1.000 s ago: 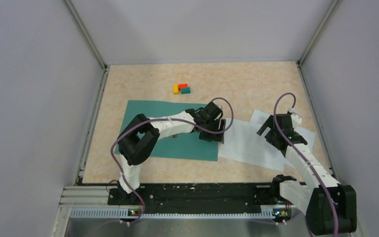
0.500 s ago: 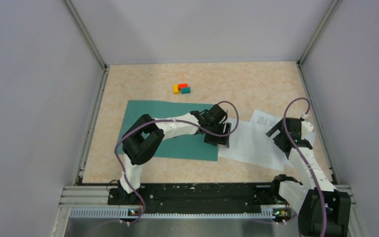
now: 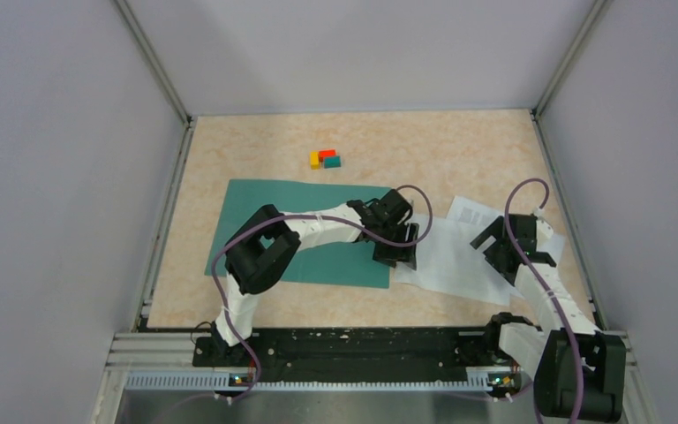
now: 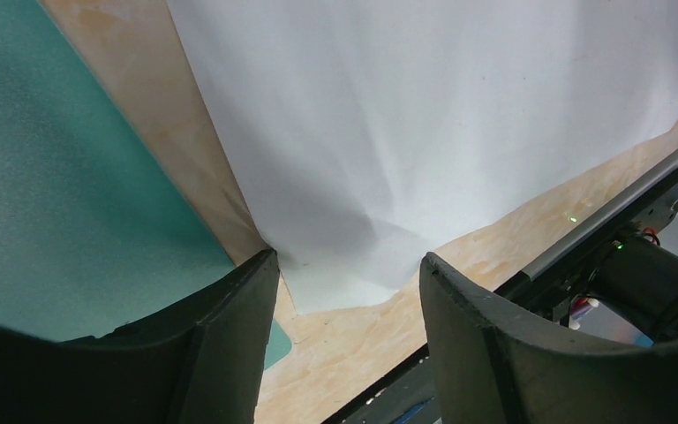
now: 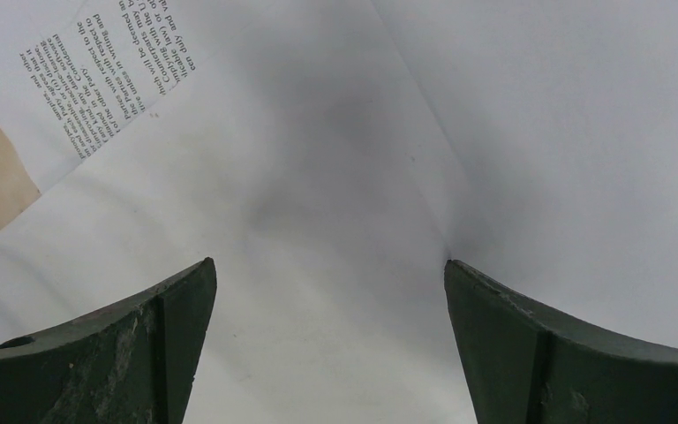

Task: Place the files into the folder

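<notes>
Grasping stage: left claw (image 4: pixel 349 265), open and empty, straddles the files (image 3: pixel 448 261) at their corner beside the folder (image 3: pixel 265 212); right claw (image 5: pixel 327 265) gapes, empty. Next, pinch the sheet.

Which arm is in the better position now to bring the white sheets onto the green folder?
Left: the left tool is open around the sheets' corner, right beside the folder. The right tool hovers open over the sheets' middle, farther away.

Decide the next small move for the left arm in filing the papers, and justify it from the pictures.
Probably close the left pincer on the near corner of the thin white paper sheet: its jaws stand open astride that corner, and the sheet lies beside the flat teal-green folder, not on it.
</notes>
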Available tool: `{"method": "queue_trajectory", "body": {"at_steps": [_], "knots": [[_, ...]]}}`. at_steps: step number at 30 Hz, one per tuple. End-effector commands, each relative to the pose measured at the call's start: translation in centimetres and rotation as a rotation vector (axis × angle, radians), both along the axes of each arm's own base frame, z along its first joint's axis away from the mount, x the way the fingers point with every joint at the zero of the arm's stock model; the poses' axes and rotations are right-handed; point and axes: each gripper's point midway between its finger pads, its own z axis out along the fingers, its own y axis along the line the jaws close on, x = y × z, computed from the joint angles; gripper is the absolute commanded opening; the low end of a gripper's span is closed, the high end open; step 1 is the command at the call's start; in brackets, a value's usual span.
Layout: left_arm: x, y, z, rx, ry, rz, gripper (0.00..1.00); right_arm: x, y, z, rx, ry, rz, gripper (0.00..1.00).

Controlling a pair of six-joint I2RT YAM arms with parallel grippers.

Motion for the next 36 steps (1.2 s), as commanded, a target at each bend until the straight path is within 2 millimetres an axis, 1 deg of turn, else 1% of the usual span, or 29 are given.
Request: {"method": "queue_trajectory", "body": {"at_steps": [1, 5, 8, 12, 14, 17, 19, 24, 26, 30, 32, 34, 36], "knots": [[0.0, -1.2, 0.7, -0.037, 0.020, 0.009, 0.64, 0.5, 0.4, 0.0, 0.033, -0.026, 0.001, 0.99], [0.3, -1.7, 2.2, -0.084, 0.018, 0.029, 0.61, 0.5, 0.5, 0.2, 0.036, -0.032, 0.008, 0.99], [0.7, -1.9, 2.9, -0.105, 0.015, 0.045, 0.57, 0.5, 0.5, 0.2, 0.035, -0.033, 0.012, 0.99], [1.3, -1.8, 3.2, -0.092, -0.015, 0.055, 0.52, 0.5, 0.7, 0.5, 0.041, -0.039, 0.018, 0.99], [1.6, -1.6, 3.0, -0.076, -0.026, 0.054, 0.50, 0.7, 0.8, 0.7, 0.046, -0.047, 0.026, 0.99], [1.8, -2.1, 3.2, -0.092, -0.033, 0.040, 0.49, 0.8, 1.3, 1.1, 0.065, -0.054, 0.046, 0.99], [1.9, -2.4, 3.4, -0.105, -0.037, 0.024, 0.51, 0.8, 1.6, 1.4, 0.079, -0.063, 0.056, 0.99], [2.5, -2.6, 3.6, -0.099, -0.071, 0.008, 0.63, 0.9, 2.4, 1.9, 0.111, -0.082, 0.087, 0.99], [2.8, -2.7, 3.8, -0.096, -0.079, 0.006, 0.64, 0.9, 2.8, 1.8, 0.134, -0.079, 0.097, 0.99], [3.4, -2.6, 3.3, -0.064, -0.093, -0.003, 0.65, 0.8, 3.9, 1.8, 0.185, -0.087, 0.122, 0.99], [3.7, -1.9, 3.1, -0.016, -0.109, 0.007, 0.65, 0.7, 4.1, 1.7, 0.199, -0.086, 0.124, 0.99], [4.4, -0.3, 2.6, 0.056, -0.148, 0.054, 0.68, 0.5, 4.5, 1.6, 0.218, -0.086, 0.132, 0.99], [4.6, 0.5, 2.5, 0.057, -0.162, 0.076, 0.70, 0.3, 5.0, 1.4, 0.244, -0.087, 0.140, 0.99]]}}
